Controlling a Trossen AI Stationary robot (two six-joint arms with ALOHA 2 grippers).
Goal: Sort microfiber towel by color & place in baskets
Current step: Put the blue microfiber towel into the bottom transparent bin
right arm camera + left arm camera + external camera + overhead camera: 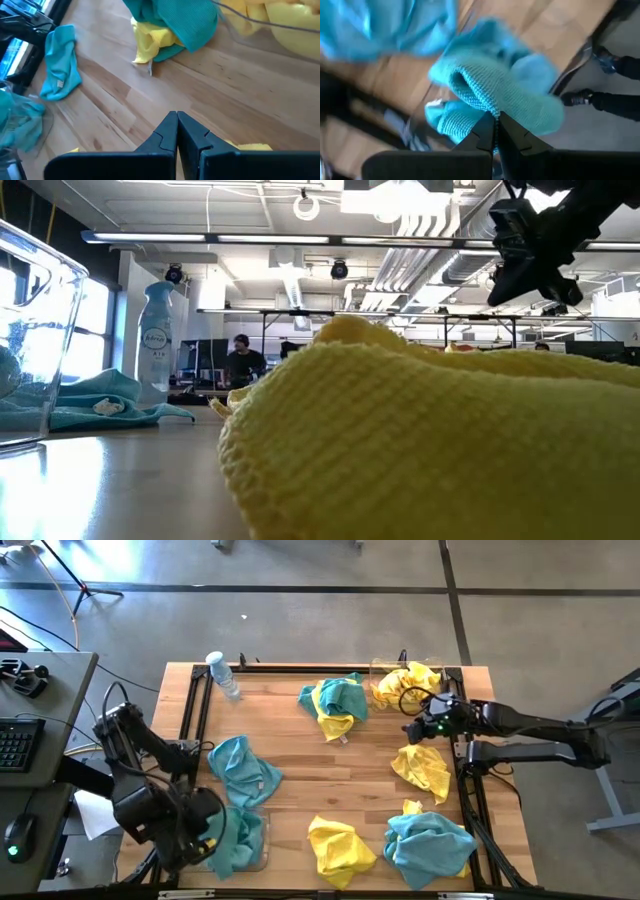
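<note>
My left gripper (205, 836) is shut on a teal towel (495, 85) above the near-left basket (262, 858), which holds more teal cloth. My right gripper (176, 125) hovers shut and empty above bare table, next to the far-right basket (378, 668) that holds yellow towels (405, 682). Loose on the table lie a teal towel (243, 770), a teal-and-yellow heap (335, 705), a yellow towel (422, 768), another yellow one (340, 850), and a teal one (430, 845) that lies over a bit of yellow. My left gripper pinches a bunched fold (490, 111) of the teal towel between its two fingers, coming from above and pointing down. The towel bulges out below the fingertips over the basket. I cannot tell whether its lower part rests in the basket.
A bottle (222, 675) stands at the table's far left corner. Black rails (195, 710) run along the table's left and right sides. A desk with a keyboard (15, 745) stands left of the table. In the low view a yellow towel (400, 440) fills the foreground.
</note>
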